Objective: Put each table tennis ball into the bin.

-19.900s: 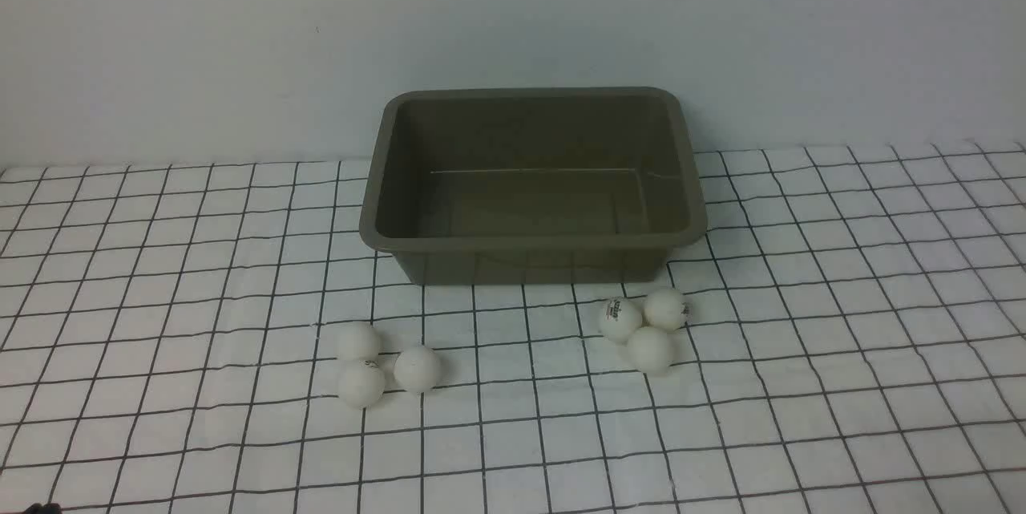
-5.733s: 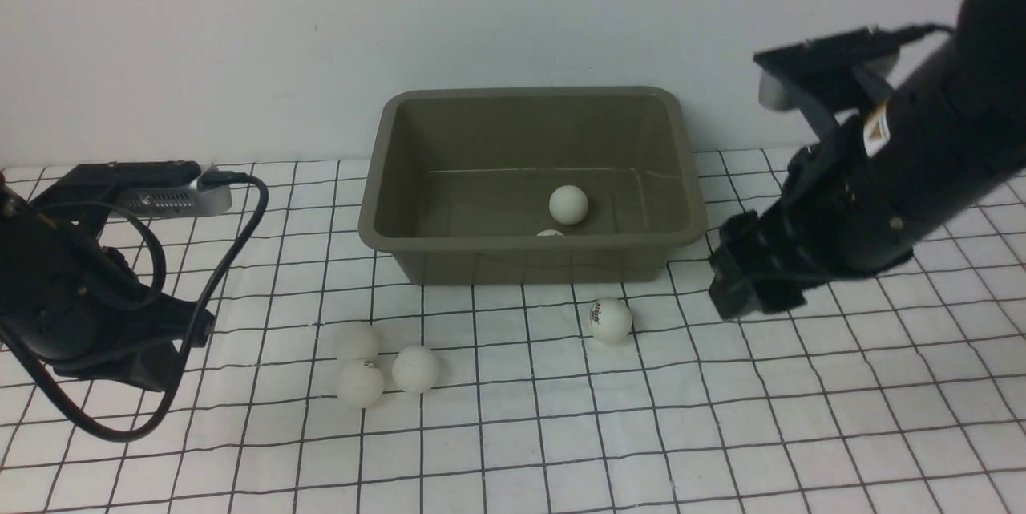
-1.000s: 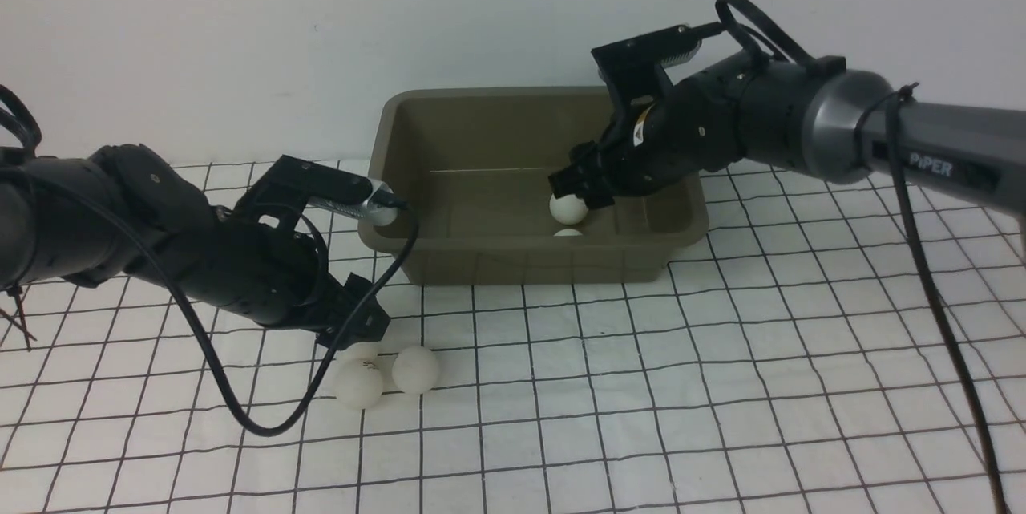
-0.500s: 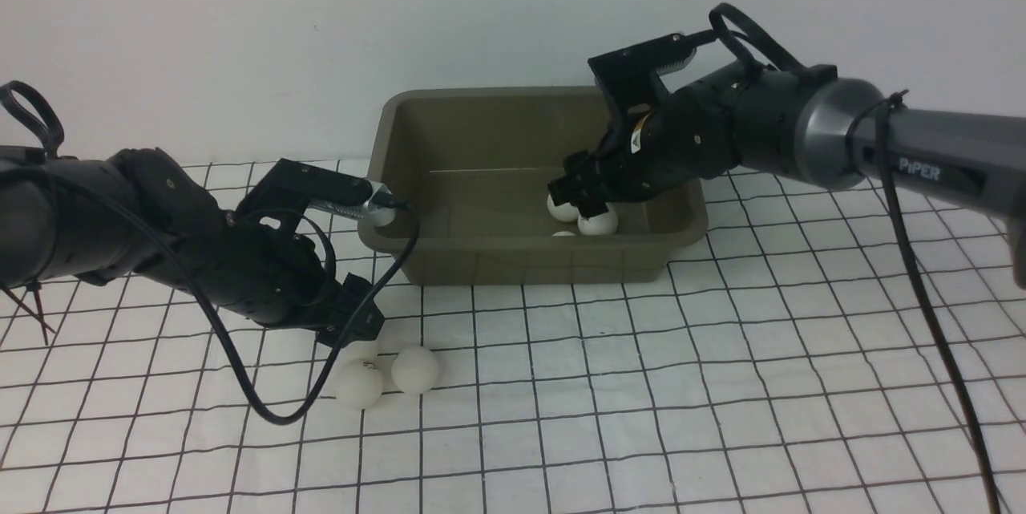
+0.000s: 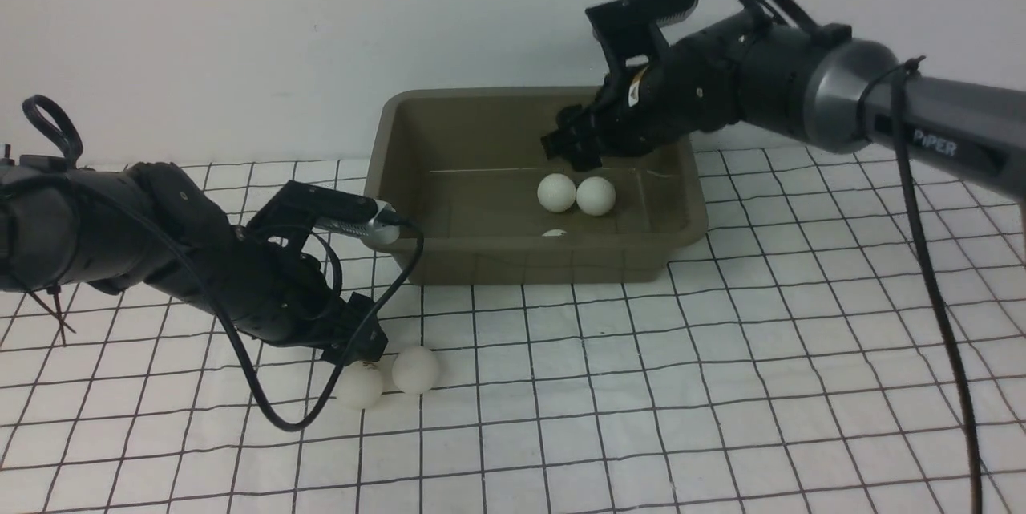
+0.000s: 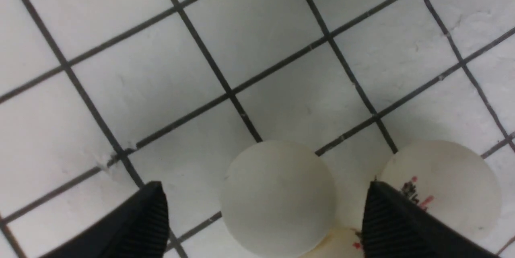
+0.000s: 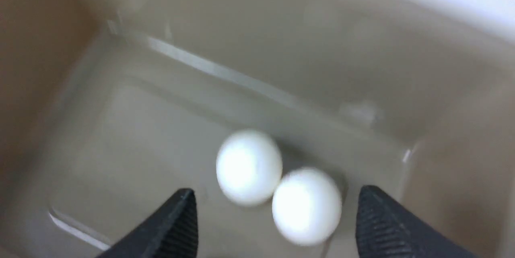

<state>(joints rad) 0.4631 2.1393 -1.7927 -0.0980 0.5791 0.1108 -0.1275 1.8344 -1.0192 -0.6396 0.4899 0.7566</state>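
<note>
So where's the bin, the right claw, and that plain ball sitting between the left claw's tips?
bin (image 5: 521,265): front view, on its near wall.
right gripper (image 7: 275,191): right wrist view, midway between its fingertips.
plain ball (image 6: 277,197): left wrist view, on the middle of the ball.

1 ball sits inside the left pincer — a 2nd ball crowds 1 finger, perhaps touching.

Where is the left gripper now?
Front view: the left gripper hangs open on the left, just above the table tennis balls on the cloth, in front of the bin.
</note>
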